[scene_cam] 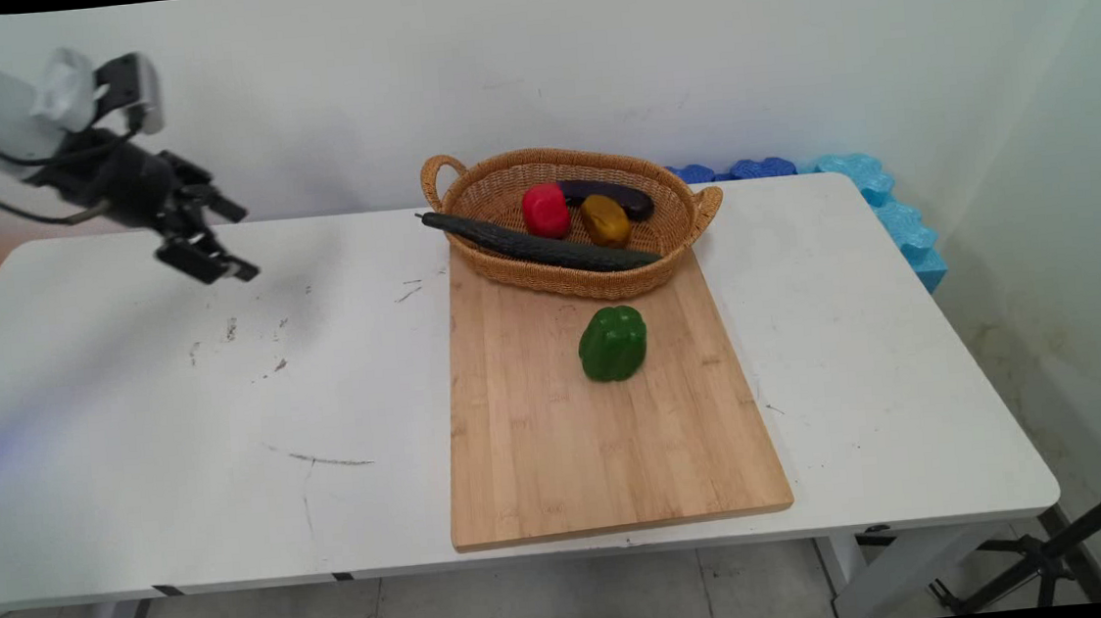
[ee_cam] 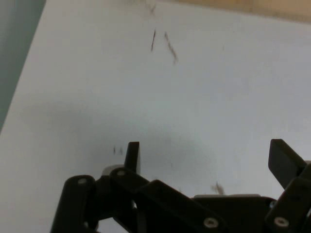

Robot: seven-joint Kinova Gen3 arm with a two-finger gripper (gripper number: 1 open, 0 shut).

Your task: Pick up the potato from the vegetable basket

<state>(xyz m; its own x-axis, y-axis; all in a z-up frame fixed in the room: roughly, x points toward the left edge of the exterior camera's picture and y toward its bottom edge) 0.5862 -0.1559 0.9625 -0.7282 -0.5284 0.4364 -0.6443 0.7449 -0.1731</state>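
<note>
While basketless in hand view, gripper [ee_cam: 206, 155] agape, 2 fingers [ee_cam: 132, 155] over table [ee_cam: 218, 87].

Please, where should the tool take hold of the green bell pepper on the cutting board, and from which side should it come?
Probably from above. The green bell pepper stands alone on the wooden cutting board, clear of the wicker basket behind it, so nothing blocks a descent. Grip across its middle, where the lobed body is widest and the sides run nearly straight. The tool, open, hangs far to the left above the white table.
</note>
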